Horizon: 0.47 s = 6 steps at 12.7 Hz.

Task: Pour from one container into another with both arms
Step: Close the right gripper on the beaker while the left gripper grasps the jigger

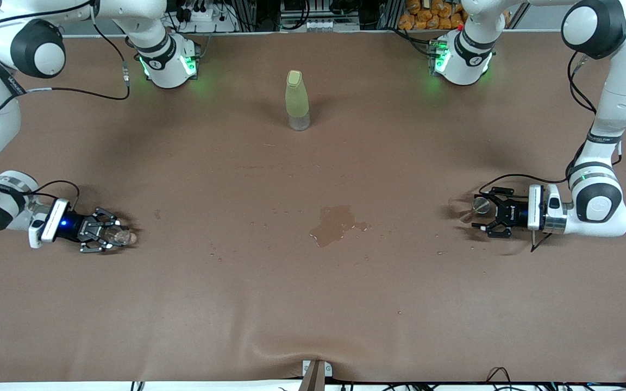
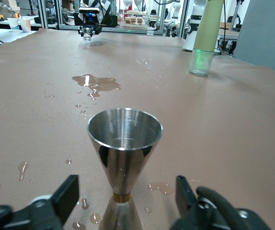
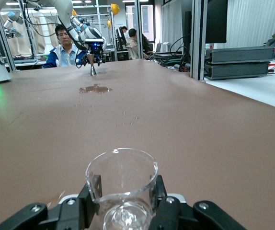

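Jaws: my right gripper (image 3: 123, 211) pinches a fragile, slippery glass beaker (image 3: 122, 184); my left gripper (image 2: 123, 203) stands spread around the rigid steel jigger (image 2: 124, 158); I'd grip its waist.

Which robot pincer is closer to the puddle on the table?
The left pincer, around the metal jigger, is slightly closer. The puddle lies mid-table between them. The right pincer, gripping the glass beaker, is farther off.
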Tool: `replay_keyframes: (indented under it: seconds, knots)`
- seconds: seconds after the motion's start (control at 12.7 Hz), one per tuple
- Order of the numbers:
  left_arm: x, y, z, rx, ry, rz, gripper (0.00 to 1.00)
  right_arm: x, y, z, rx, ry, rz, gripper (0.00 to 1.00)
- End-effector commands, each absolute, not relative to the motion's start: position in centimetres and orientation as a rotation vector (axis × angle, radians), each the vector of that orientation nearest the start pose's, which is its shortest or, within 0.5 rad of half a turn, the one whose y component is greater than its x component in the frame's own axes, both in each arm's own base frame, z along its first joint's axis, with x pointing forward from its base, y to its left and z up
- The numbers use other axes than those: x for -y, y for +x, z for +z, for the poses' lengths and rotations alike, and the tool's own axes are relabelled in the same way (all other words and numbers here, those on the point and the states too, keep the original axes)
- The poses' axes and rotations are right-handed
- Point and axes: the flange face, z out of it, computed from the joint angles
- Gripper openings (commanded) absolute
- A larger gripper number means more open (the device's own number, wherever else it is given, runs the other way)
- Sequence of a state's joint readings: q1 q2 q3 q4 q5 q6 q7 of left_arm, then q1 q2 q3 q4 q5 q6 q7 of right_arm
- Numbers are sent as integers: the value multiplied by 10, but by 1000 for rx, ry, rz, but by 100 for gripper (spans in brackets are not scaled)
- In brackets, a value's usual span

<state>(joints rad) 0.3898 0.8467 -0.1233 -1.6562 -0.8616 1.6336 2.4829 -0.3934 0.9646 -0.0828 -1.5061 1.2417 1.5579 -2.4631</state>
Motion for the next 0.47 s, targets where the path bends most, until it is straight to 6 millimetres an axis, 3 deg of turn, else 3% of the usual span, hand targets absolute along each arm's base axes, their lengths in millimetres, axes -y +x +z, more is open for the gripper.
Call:
replay_keyframes:
  seconds: [0.0,0.39]
  knots:
    - [-84,590,117,1536,1309,843,74,151,646,133,1226,-1551,-1108,7]
    - [-86,589,118,1529,1317,838,52,81,669,144,1193,-1478,-1160,7]
